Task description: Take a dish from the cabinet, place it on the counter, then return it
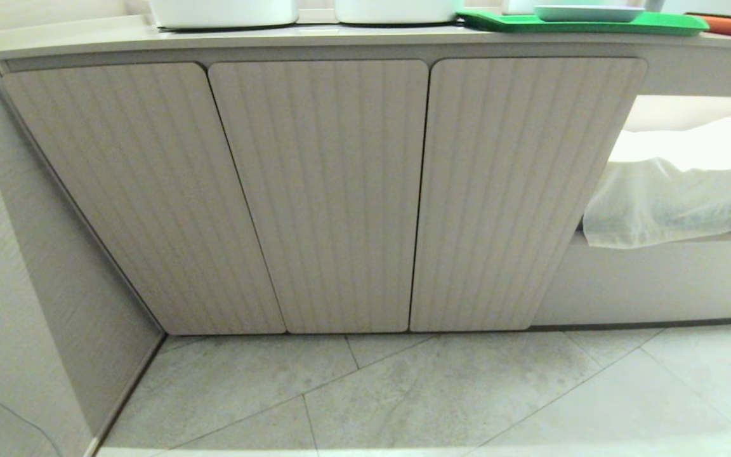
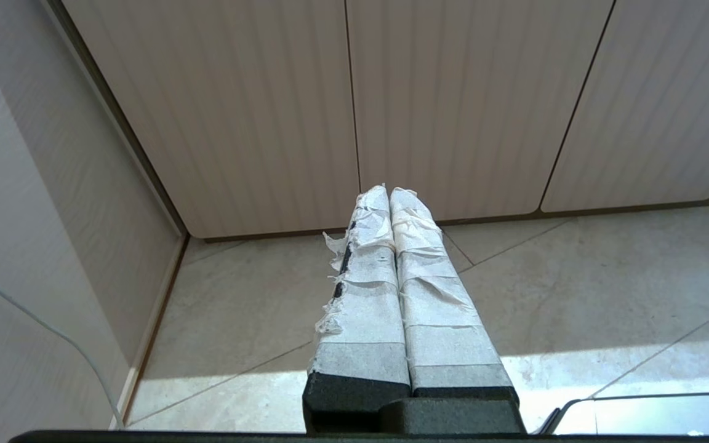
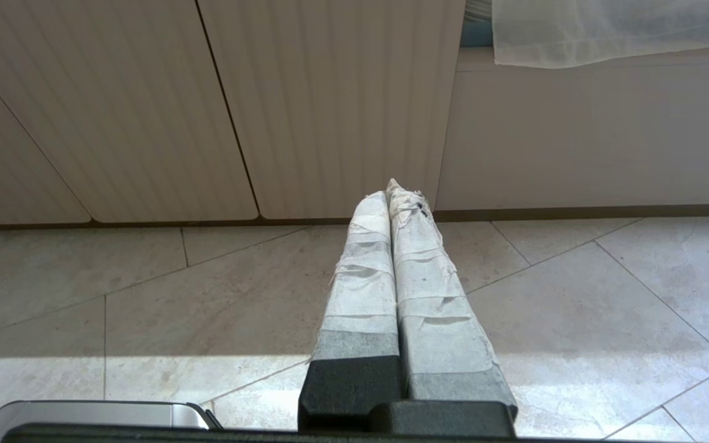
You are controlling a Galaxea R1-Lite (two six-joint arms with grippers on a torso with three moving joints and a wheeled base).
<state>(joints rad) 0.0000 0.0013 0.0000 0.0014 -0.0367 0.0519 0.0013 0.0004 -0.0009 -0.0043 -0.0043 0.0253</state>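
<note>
While doors sit flush | cabinet fluted, round-cornered | floor tiled

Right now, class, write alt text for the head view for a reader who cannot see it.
Three shut fluted doors of a beige cabinet fill the view beneath a pale counter. A green tray sits on the counter, a white cloth drapes over a recess, with tiled floor below.

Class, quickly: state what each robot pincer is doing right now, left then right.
Left pincer: closed, holding nothing, above the floor facing the cabinet.
Right pincer: closed, holding nothing, also above the floor.
</note>
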